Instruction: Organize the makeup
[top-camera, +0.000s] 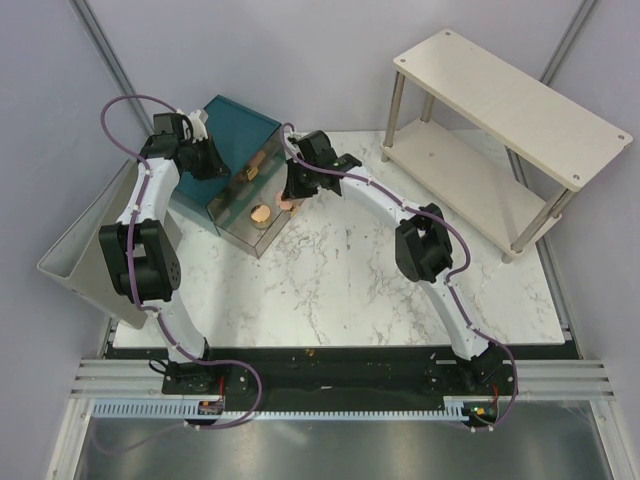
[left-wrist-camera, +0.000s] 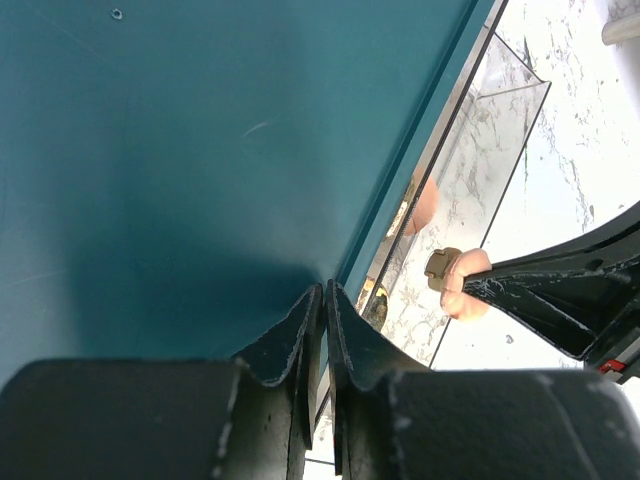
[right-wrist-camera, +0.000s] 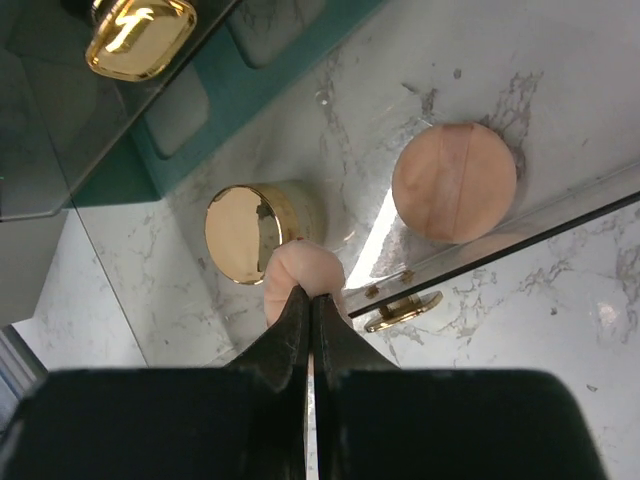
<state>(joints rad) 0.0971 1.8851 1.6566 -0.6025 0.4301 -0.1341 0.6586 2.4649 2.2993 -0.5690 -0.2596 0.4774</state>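
Note:
The teal box (top-camera: 238, 125) stands at the back left with a clear drawer (top-camera: 262, 238) pulled open. A flat peach-pink disc (right-wrist-camera: 453, 182) lies in that drawer, also seen from above (top-camera: 262, 213). A round gold tin (right-wrist-camera: 245, 232) lies beside it. My right gripper (right-wrist-camera: 310, 295) is shut on the second peach-pink disc (right-wrist-camera: 300, 272), squeezed at the drawer's front edge; both show in the top view (top-camera: 290, 198). My left gripper (left-wrist-camera: 325, 290) is shut and empty, resting on the box's top (top-camera: 212, 165). Both tubes are out of view.
A gold drawer handle (right-wrist-camera: 400, 312) sits on the clear front panel, and another gold handle (right-wrist-camera: 140, 35) is on a drawer above. A beige two-tier shelf (top-camera: 505, 110) stands at the back right. A grey tray (top-camera: 85, 250) leans at the table's left edge.

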